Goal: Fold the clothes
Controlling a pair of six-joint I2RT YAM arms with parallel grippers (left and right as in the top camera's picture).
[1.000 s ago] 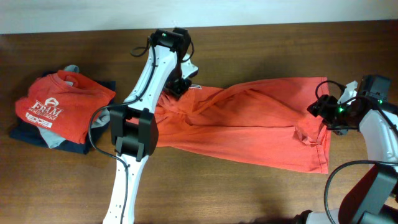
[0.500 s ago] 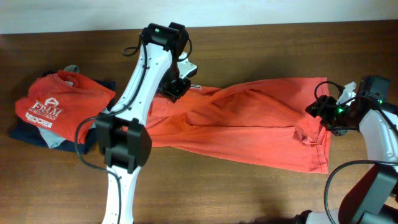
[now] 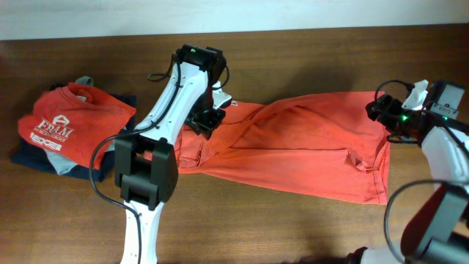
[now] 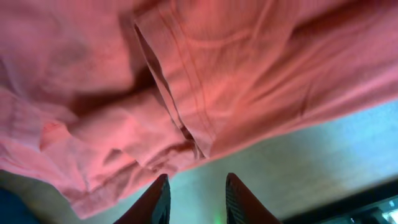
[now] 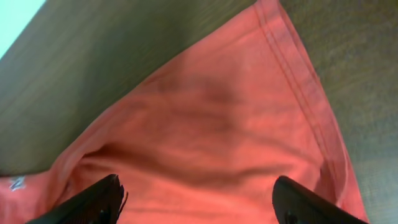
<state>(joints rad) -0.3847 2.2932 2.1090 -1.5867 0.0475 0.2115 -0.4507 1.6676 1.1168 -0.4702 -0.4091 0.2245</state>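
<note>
**Surface and room.** Dark brown wooden table [image 3: 293, 220], grain running lengthwise. A pale wall strip [image 3: 330, 13] ran along its far edge, beyond both arms.

**Main item.** Coral-red T-shirt [image 3: 308, 154], lying flat on the table and stretched crosswise between the two tools. It was creased, with long folds running along its length. The end under the left gripper [image 3: 205, 117] was bunched and rumpled. The end below the right gripper [image 3: 381, 110] lay smoother, and a double-stitched hem [image 5: 311, 118] ran down to a corner.

**Left gripper** [image 4: 194, 186]. Fingers slightly parted and pinching nothing. Bare table showed between the tips, and the shirt's gathered edge lay just ahead of them.

**Right gripper** [image 5: 198, 183]. Fingers spread wide and holding nothing. It hung over the shirt's corner, with cloth filling the space between the tips.

**Other stock.** A folded pile lay well out past the left arm's outer side. It held a red tee with white print [image 3: 69, 128] on top, a navy garment [image 3: 29, 158] beneath, and a grey one [image 3: 84, 82] showing at the edge.

**Edges and room.** Bare wood ran along the shirt's near side, between the shirt and the arm bases. A narrower band lay on the far side, up to the wall. A gap of table separated the pile from the shirt.
</note>
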